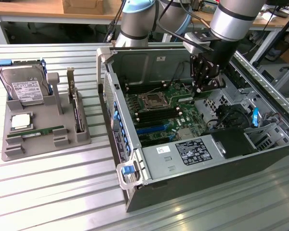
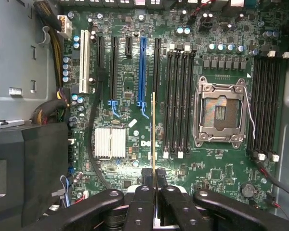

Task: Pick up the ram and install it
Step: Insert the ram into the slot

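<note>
Ribbed metal surface (image 1: 48,192) carries an open computer case (image 1: 149,192) and, at the exterior view's left, a gray holder tray (image 1: 12,149) with a hard drive (image 1: 24,86) and a processor chip (image 1: 20,121). You see your tool (image 2: 154,179) clamped on the ram (image 2: 154,130), held edge-on above the motherboard (image 2: 221,178), near the empty memory slots (image 2: 178,101) beside the open processor socket (image 2: 220,113).

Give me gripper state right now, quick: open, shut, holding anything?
Gripper: shut on the ram, held edge-on above the motherboard inside the open computer case.
</note>
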{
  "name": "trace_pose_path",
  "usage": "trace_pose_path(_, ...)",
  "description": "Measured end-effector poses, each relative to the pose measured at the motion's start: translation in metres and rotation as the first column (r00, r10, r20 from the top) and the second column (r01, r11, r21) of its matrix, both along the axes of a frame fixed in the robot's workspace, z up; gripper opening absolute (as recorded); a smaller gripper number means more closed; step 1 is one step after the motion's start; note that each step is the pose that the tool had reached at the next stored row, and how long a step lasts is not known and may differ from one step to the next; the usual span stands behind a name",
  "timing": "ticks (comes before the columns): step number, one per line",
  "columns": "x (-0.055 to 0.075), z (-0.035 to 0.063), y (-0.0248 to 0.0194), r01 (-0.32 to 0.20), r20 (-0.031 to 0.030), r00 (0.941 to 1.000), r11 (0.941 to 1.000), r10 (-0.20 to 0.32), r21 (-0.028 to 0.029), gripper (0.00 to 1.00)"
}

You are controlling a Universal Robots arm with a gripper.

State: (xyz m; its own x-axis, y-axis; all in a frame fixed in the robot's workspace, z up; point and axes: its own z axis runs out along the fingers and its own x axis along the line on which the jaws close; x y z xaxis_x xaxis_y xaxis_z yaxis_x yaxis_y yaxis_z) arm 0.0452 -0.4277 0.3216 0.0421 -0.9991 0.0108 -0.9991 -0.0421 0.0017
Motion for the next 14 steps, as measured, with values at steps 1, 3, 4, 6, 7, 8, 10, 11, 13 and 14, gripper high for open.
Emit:
trace_pose_path(1, 0.0, -0.0002, 0.0, 0.0, 0.0, 1.0, 1.0, 0.0, 0.0, 0.12)
trace_pose_path(3, 0.0, -0.0016, 0.0, 0.0, 0.0, 1.0, 1.0, 0.0, 0.0, 0.12)
trace_pose_path(4, 0.0, -0.0023, 0.0, 0.0, 0.0, 1.0, 1.0, 0.0, 0.0, 0.12)
trace_pose_path(6, 0.0, -0.0032, 0.0, 0.0, 0.0, 1.0, 1.0, 0.0, 0.0, 0.12)
trace_pose_path(7, 0.0, -0.0037, 0.0, 0.0, 0.0, 1.0, 1.0, 0.0, 0.0, 0.12)
trace_pose_path(8, 0.0, -0.0044, 0.0, 0.0, 0.0, 1.0, 1.0, 0.0, 0.0, 0.12)
trace_pose_path(10, 0.0, -0.0057, 0.0, 0.0, 0.0, 1.0, 1.0, 0.0, 0.0, 0.12)
trace_pose_path(11, 0.0, -0.0062, 0.0, 0.0, 0.0, 1.0, 1.0, 0.0, 0.0001, 0.12)
trace_pose_path(13, 0.0, -0.007, 0.0, 0.0, 0.0, 1.0, 1.0, 0.0, 0.0, 0.12)
trace_pose_path(14, 0.0, -0.0075, 0.0, 0.0, 0.0, 1.0, 1.0, 0.0, 0.0001, 0.12)
